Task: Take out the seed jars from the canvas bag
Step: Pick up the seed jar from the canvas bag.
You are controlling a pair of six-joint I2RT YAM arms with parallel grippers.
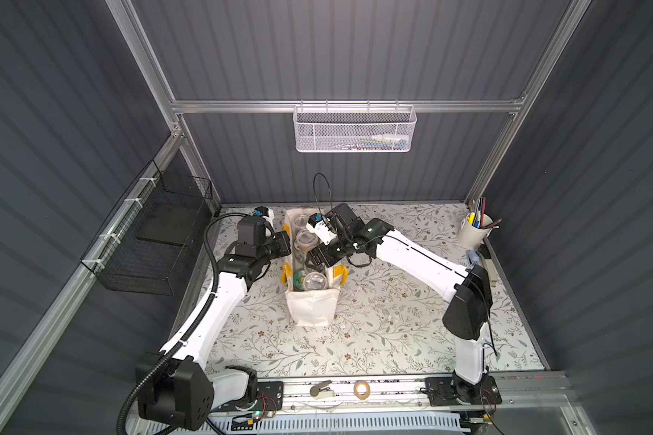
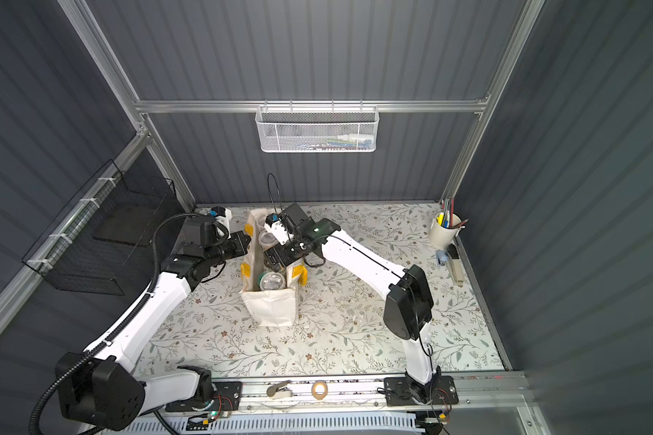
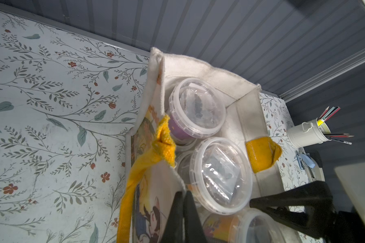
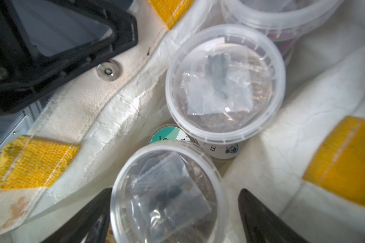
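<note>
At the right gripper (image 4: 175, 193): jaws wide, down inside the mouth of the canvas bag (image 1: 310, 310), one black finger on either side of a clear-lidded seed jar (image 4: 164, 181), not yet closed on it. At the left gripper (image 3: 183, 194): pinched fully together, seemingly on the bag's side rim, keeping the mouth spread. All jars in sight inside the bag, none out on the floral table cover (image 1: 393, 339): a second clear-lidded jar (image 4: 224, 80) just beyond the straddled one, a green-white pictured lid (image 4: 169, 135) lower down between them, a purple-sided jar (image 3: 196, 107) toward the far end. Likely trouble: glancing off the smooth, slightly tapered plastic if closed only on the lid's lip; dragging or tipping the close neighbour during the lift; snagging a finger on the soft wall or a yellow handle (image 3: 135, 189) and hauling the whole bag along; collapse of the mouth on loss of the left pinch. Materials: thin translucent plastic, ribbed lid rims, small crinkled sachets under the lids over brown seed; coarse off-white canvas, creased white lining, thick woven yellow webbing; hard matte black fingers.
</note>
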